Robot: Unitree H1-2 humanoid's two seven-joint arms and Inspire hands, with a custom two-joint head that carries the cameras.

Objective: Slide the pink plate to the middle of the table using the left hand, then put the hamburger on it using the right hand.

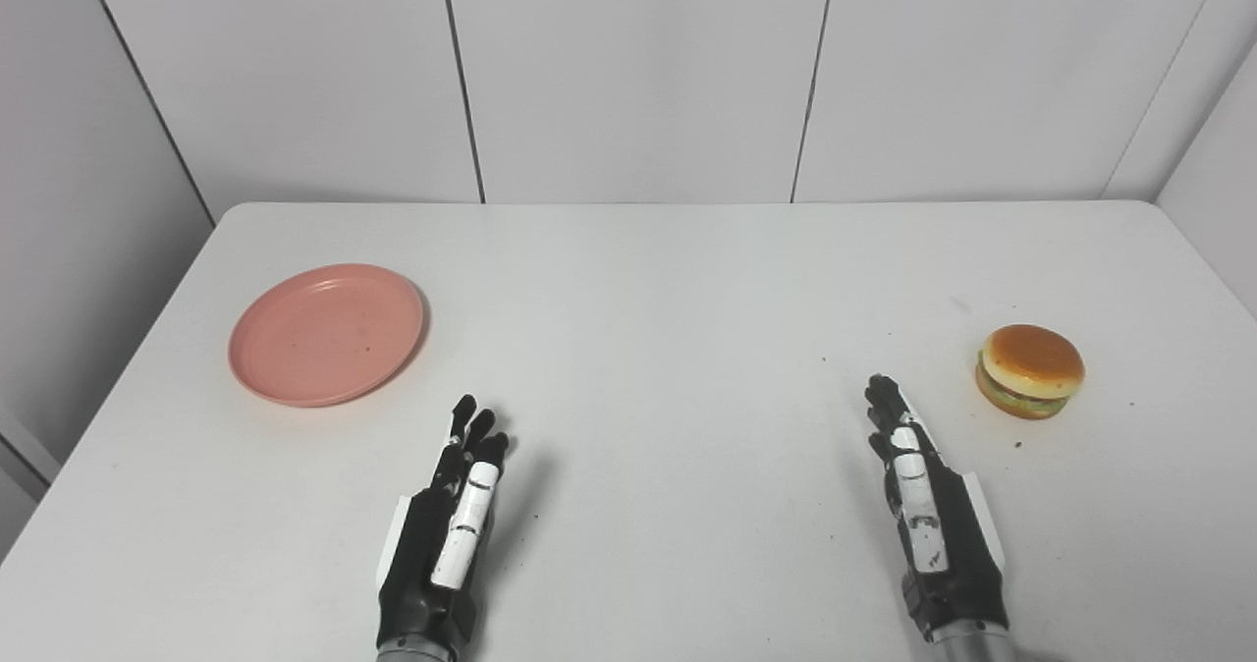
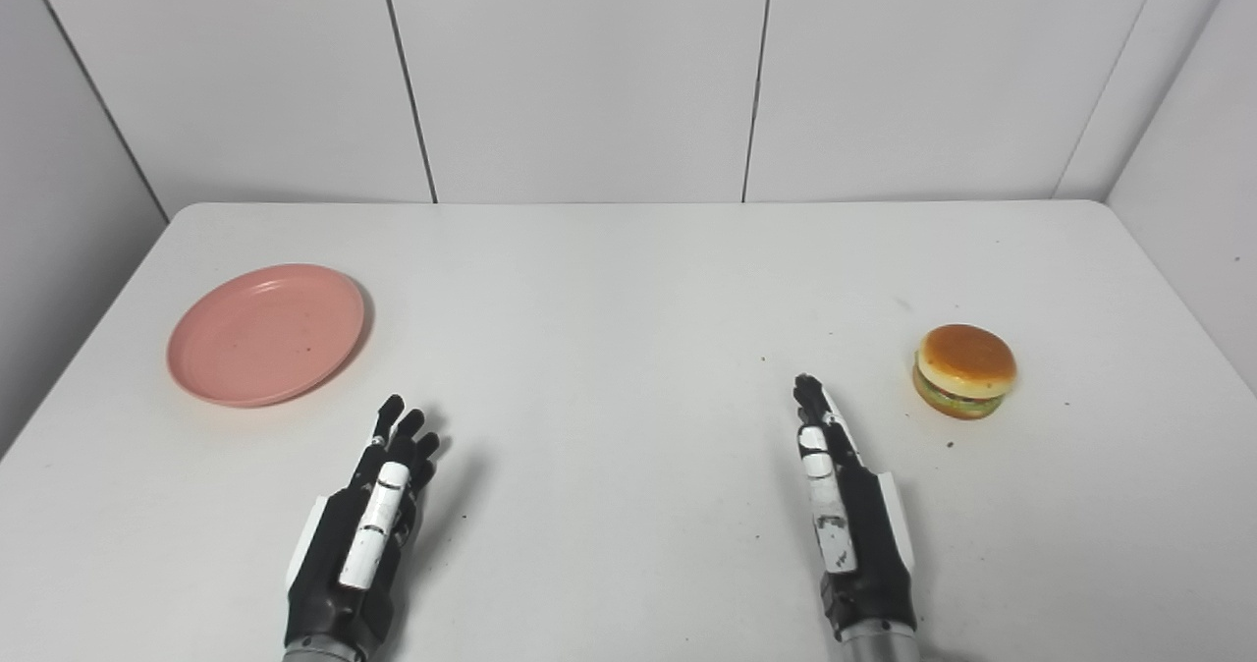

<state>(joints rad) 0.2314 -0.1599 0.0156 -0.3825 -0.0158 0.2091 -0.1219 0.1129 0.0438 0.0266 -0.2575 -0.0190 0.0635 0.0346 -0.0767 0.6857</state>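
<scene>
Pink plate [image 1: 326,334] at left, hamburger [image 1: 1030,370] at right, left hand [image 1: 447,524] and right hand [image 1: 928,515] at bottom, fingers extended, holding nothing

Plate [image 1: 326,334] lies far left on table [image 1: 668,279], hamburger [image 1: 1030,370] far right.

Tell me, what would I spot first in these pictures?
The pink plate jumps out on the left of the white table, and the hamburger sits far off on the right. Nearer you, the left robot hand and the right robot hand wait open, touching neither.
</scene>
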